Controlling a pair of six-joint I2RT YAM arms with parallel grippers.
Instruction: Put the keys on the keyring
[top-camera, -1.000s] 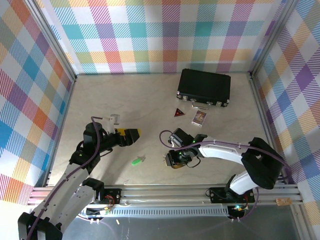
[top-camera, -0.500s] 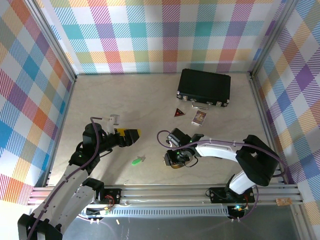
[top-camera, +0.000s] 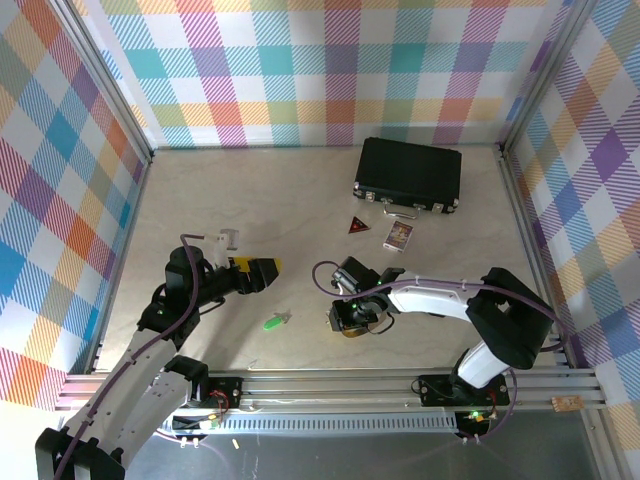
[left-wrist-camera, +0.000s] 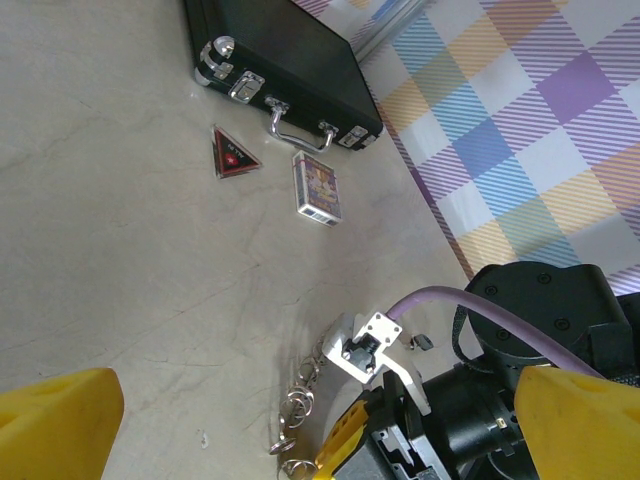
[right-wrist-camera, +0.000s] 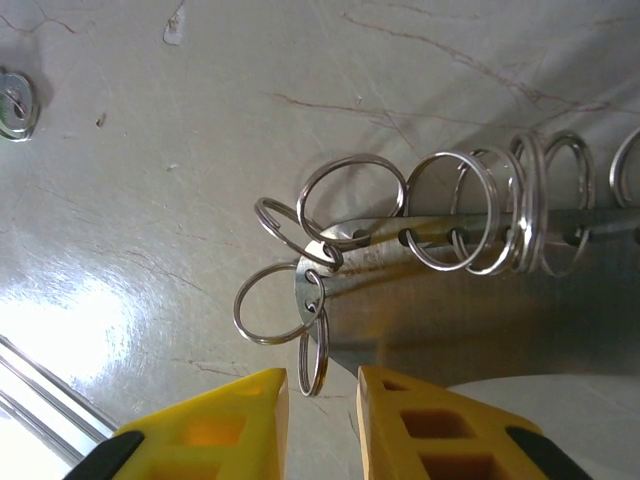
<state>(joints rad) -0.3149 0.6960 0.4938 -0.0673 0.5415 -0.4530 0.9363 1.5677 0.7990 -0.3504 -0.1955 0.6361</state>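
The keyring (right-wrist-camera: 400, 250) is a silvery metal strip carrying several split rings, lying flat on the table (top-camera: 300, 200). My right gripper (right-wrist-camera: 322, 385) is low over its end. One ring (right-wrist-camera: 313, 352) stands on edge between the yellow fingers, with a small gap on each side. From above, the right gripper (top-camera: 350, 318) covers most of the keyring (top-camera: 335, 320). The green-headed key (top-camera: 274, 321) lies on the table to its left, untouched. My left gripper (top-camera: 262, 272) hovers wide open and empty, with the keyring (left-wrist-camera: 298, 405) ahead of it. The black-headed key I cannot pick out for sure.
A black case (top-camera: 408, 172) lies at the back right. In front of it are a dark red triangle (top-camera: 357, 226) and a small patterned card (top-camera: 398, 235). A small silvery piece (right-wrist-camera: 15, 103) lies near the keyring. Plaid walls enclose the table.
My right gripper has shifted slightly left over the keyring, and its jaws have narrowed around one ring. The left arm and the green key have not moved.
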